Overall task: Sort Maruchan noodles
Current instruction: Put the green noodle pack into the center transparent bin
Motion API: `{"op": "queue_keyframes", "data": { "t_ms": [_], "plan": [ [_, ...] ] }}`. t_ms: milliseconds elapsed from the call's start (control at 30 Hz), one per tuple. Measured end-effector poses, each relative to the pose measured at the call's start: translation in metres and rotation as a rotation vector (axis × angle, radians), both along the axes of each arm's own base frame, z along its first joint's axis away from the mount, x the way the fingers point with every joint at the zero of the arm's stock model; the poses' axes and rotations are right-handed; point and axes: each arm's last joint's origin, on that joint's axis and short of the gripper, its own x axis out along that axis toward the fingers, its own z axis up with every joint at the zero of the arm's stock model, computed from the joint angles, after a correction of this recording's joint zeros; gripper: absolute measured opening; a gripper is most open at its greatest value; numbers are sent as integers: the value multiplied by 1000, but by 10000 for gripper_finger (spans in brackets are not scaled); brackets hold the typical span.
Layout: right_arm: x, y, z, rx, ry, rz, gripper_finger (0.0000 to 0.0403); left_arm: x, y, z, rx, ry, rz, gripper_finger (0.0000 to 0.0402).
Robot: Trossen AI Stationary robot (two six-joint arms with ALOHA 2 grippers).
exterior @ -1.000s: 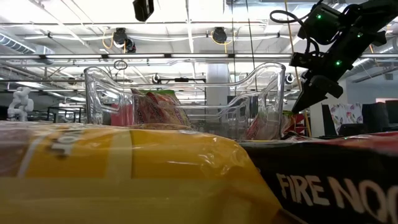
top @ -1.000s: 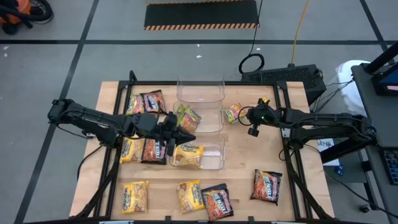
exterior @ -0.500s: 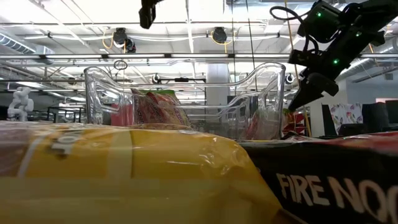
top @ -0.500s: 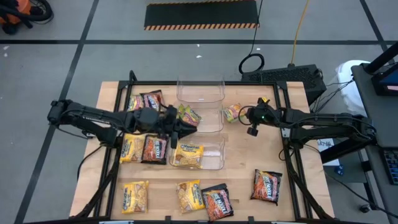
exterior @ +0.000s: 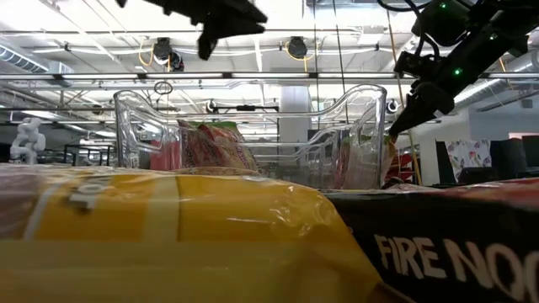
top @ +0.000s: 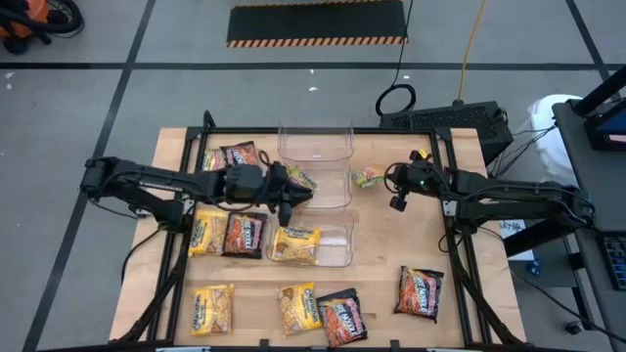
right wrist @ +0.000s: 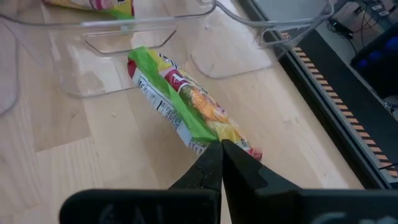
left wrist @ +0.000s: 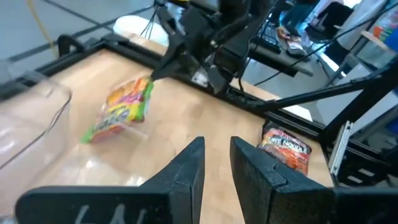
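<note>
Now right gripper (right wrist: pixel 221 149) clamps green-yellow ramen packet (right wrist: pixel 186 102) edge beside middle clear bin (top: pixel 328 186); left gripper (left wrist: pixel 216 163) parted, empty, above that bin; wooden table (top: pixel 391 249).

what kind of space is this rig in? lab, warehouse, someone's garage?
Looks like a robotics lab in an industrial hall. The low view shows an open ceiling of pipes and ducts, a small white humanoid robot stands in the background, and the grey concrete floor carries black-and-orange hazard striping.

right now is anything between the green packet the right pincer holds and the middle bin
Nothing visible. The right pincer grips the green-yellow glossy noodle packet by an edge, beside the clear plastic middle bin, with only bare wooden table between them.
</note>
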Motion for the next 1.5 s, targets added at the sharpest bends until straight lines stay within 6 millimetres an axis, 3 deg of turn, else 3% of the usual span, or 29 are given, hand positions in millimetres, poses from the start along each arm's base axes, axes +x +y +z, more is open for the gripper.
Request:
{"op": "queue_keyframes", "data": {
  "t_ms": [200, 333, 567, 733, 1100, 1267, 1500],
  "plan": [
    [-2, 0, 2, -1, -13, -3, 0, 34, 0, -10, 45, 138, -15, 81],
    [-2, 1, 4, -5, -30, -4, 0, 60, 4, 1, 96, 237, -29, 81],
    [-3, 1, 5, -9, -37, -3, 0, 103, 22, 9, 90, 395, -61, 81],
    [-4, 1, 6, -10, -40, -2, 0, 126, 39, 4, 89, 429, -87, 81],
    [-4, 1, 6, -12, -43, -1, 0, 143, 80, 14, 19, 381, -113, 81],
    [-4, 1, 7, -15, -55, -2, 0, 146, 94, 6, 12, 426, -107, 81],
    [-6, 1, 12, -26, -89, -4, 0, 155, 98, -9, -17, 420, -154, 81]
  ]
}}
